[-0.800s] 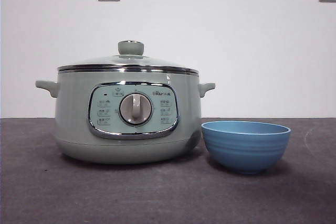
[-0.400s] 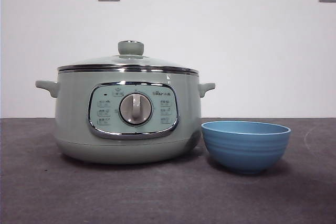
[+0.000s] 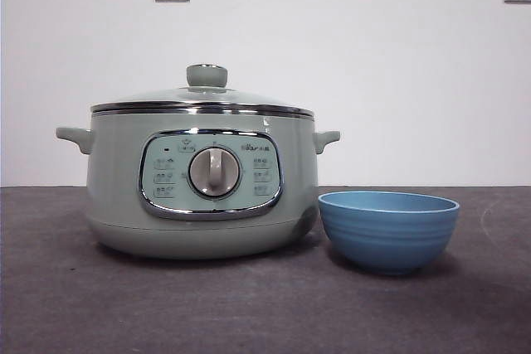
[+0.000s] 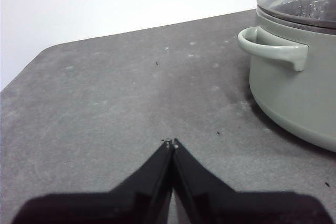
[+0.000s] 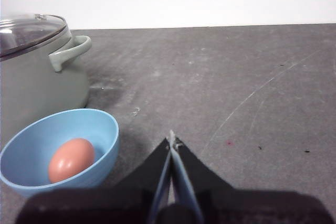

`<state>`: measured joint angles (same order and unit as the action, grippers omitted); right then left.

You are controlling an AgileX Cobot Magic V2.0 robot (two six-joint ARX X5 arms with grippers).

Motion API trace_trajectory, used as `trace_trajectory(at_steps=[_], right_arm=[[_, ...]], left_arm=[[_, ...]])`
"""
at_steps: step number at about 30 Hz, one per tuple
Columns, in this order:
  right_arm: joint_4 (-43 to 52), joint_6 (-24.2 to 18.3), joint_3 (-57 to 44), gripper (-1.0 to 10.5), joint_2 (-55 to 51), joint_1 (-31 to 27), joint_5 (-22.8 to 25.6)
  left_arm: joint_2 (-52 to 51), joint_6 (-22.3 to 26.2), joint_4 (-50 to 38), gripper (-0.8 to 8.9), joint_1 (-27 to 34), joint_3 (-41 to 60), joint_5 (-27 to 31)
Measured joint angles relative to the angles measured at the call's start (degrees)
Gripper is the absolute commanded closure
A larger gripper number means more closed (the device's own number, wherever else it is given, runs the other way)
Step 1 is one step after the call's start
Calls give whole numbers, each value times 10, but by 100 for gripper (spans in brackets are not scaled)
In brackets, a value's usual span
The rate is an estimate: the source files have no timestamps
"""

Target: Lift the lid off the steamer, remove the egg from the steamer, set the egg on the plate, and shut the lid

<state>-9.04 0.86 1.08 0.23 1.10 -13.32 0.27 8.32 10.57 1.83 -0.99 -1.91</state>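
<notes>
- The left gripper (image 4: 171, 143) and right gripper (image 5: 171, 139) were both clenched, holding nothing, off the steamer (image 3: 202, 180).
- The egg (image 5: 71, 160) lay in the plate (image 3: 388, 230), at the steamer's three o'clock.
- The lid (image 3: 202, 101) sat closed; judged complete, so arms should stay clear.

the light is even and rather bright in all three views, and it seems to come from above. in the front view the white wall (image 3: 373, 80) looks flat and almost washed out, and the steamer (image 3: 203, 180) and the plate (image 3: 388, 230) leave only soft, short shadows on the dark table (image 3: 249, 304). the chrome rim of the lid (image 3: 202, 101) shows thin bright glare lines. in the left wrist view the glass of the lid carries small white reflections. both wrist views show their own jaws as dark, slightly blurred shapes. the egg (image 5: 71, 159) is sharp.
</notes>
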Motion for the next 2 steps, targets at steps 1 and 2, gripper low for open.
trace_trajectory(at_steps=[1, 2], right_arm=[[0, 0, 0, 946, 0, 0, 0], [0, 0, 0, 946, 0, 0, 0]], left_arm=[[0, 0, 0, 817, 0, 0, 0], [0, 0, 0, 817, 0, 0, 0]])
